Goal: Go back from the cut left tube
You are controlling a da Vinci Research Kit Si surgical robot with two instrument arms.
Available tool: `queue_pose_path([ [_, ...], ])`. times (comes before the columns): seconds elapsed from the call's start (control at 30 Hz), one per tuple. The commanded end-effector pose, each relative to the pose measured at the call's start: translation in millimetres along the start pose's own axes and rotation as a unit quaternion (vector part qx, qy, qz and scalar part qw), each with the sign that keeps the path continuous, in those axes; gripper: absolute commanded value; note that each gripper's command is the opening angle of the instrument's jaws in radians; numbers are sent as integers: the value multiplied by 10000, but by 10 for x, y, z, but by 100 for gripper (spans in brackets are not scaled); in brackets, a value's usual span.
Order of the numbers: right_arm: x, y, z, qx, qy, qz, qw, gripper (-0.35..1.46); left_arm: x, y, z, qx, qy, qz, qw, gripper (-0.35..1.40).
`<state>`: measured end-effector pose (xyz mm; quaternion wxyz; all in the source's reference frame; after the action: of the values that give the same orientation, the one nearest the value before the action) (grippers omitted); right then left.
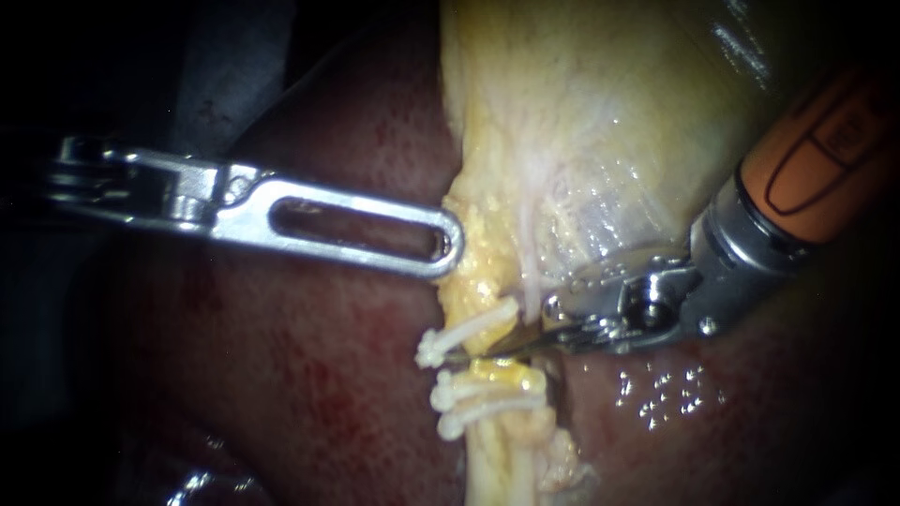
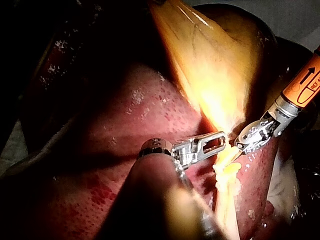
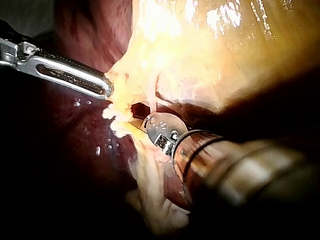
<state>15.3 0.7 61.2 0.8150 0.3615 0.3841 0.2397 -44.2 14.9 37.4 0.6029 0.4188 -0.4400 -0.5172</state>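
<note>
The right instrument (image 1: 473, 354) is lying with its thin blades closed together, gripping nothing, in the gap between the upper clip (image 1: 464, 333) and the 2 lower clips (image 1: 483, 395) on the tube (image 1: 497, 450). That tube is running down from the gallbladder (image 1: 600, 112) across the liver (image 1: 309, 375), and whether it is fully parted at the gap is hard to tell. The left instrument (image 1: 452, 245) is clamping the yellow tissue at the gallbladder's lower edge, just above the clips. Backing out well is, I judge, calling for drawing the closed blades straight along their own shaft line, so they are not snagging a clip or scraping the liver, while the left instrument is holding steady. The right wrist view is showing a small dark opening in the tissue just beside the right instrument's tip (image 3: 145, 120), which the endoscope is not showing. The left wrist view is showing the 2 instruments meeting nearly tip to tip (image 2: 220, 140), with the clips lost in glare.
</note>
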Motion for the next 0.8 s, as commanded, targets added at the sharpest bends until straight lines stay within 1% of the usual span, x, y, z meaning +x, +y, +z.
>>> queue_pose_path([
  [0.03,0,0,0,-2,8,1,10000,-35,0,0,0,-2,-2,-1,10000,-35],
  [0.47,0,-1,1,5,21,1,10000,-33,0,0,0,-4,-4,-1,10000,-35],
  [0.57,1,0,2,10,35,1,10000,-16,0,0,0,-4,-4,-1,10000,-35],
  [0.63,2,0,3,27,76,0,10000,4,0,0,0,-4,-4,-1,10000,-35],
  [0.73,3,0,4,70,169,-4,9998,24,0,0,0,-4,-4,-1,10000,-35],
  [0.77,3,-1,5,76,183,-4,9998,39,0,0,0,-4,-4,-1,10000,-35],
  [0.8,4,-1,5,81,197,-4,9998,42,0,0,0,-4,-4,-1,10000,-35],
])
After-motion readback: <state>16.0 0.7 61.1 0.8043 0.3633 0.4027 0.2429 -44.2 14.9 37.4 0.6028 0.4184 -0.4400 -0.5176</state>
